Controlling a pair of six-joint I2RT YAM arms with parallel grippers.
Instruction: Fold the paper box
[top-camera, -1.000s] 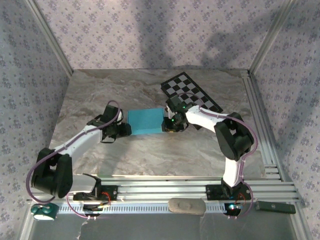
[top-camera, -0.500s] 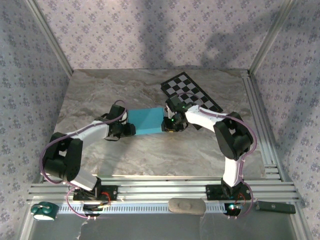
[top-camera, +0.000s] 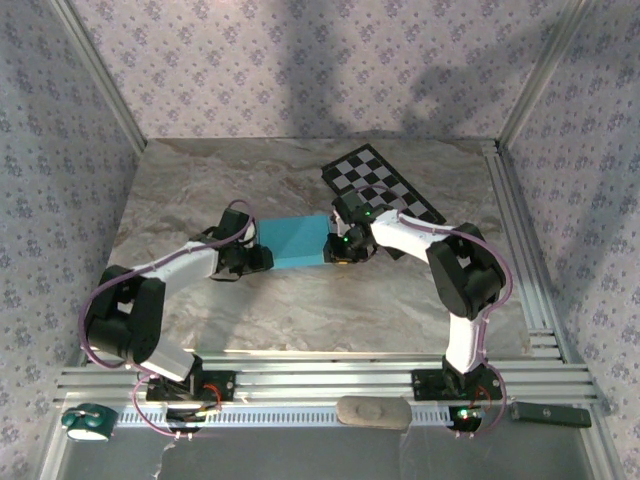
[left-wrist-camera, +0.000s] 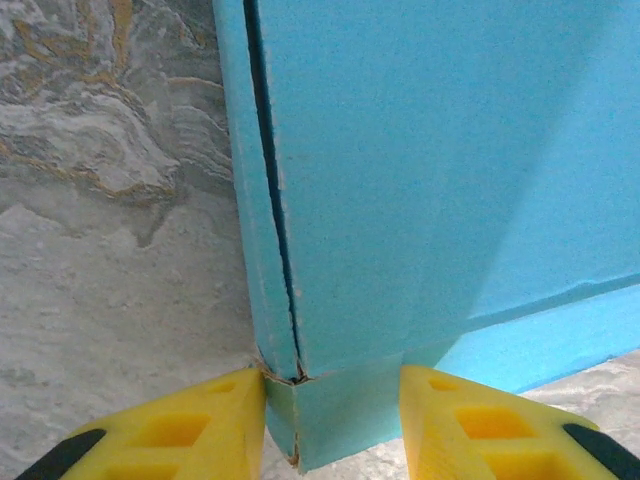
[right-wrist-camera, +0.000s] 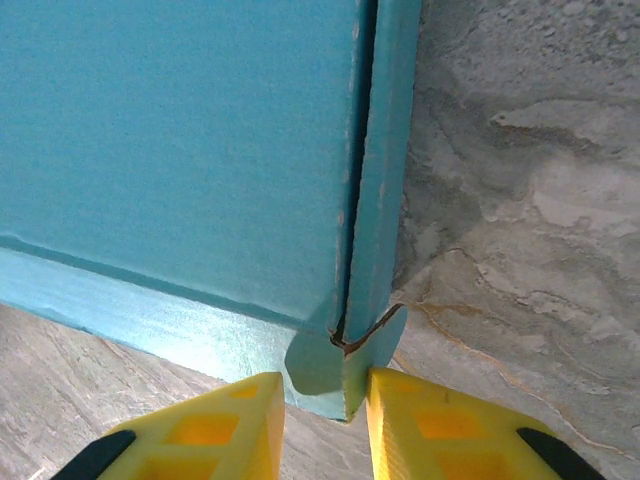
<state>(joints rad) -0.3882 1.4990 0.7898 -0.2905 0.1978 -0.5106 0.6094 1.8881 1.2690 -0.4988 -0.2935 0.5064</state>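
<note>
The paper box (top-camera: 293, 241) lies flat on the marble table, turquoise face up, folded into a rectangle. My left gripper (top-camera: 256, 258) is at its left end and my right gripper (top-camera: 339, 247) at its right end. In the left wrist view the yellow fingers (left-wrist-camera: 225, 420) press on either side of the box's near corner (left-wrist-camera: 345, 400); the left gripper (left-wrist-camera: 332, 385) is part open around it. A seam runs up the box (left-wrist-camera: 420, 180) near that edge. In the right wrist view the right gripper (right-wrist-camera: 325, 385) is part open around a rounded corner tab (right-wrist-camera: 330, 365) of the box (right-wrist-camera: 170, 140).
A black-and-white checkerboard (top-camera: 385, 188) lies flat behind the right gripper, near the box's far right corner area. Patterned walls close in the table on three sides. Metal rails (top-camera: 330, 385) run along the near edge, with a beige pad (top-camera: 372, 411) and a teal roll (top-camera: 85, 423).
The left arm has swung its elbow in and its gripper has moved right onto the box's left end. The right arm and the box have hardly moved.
</note>
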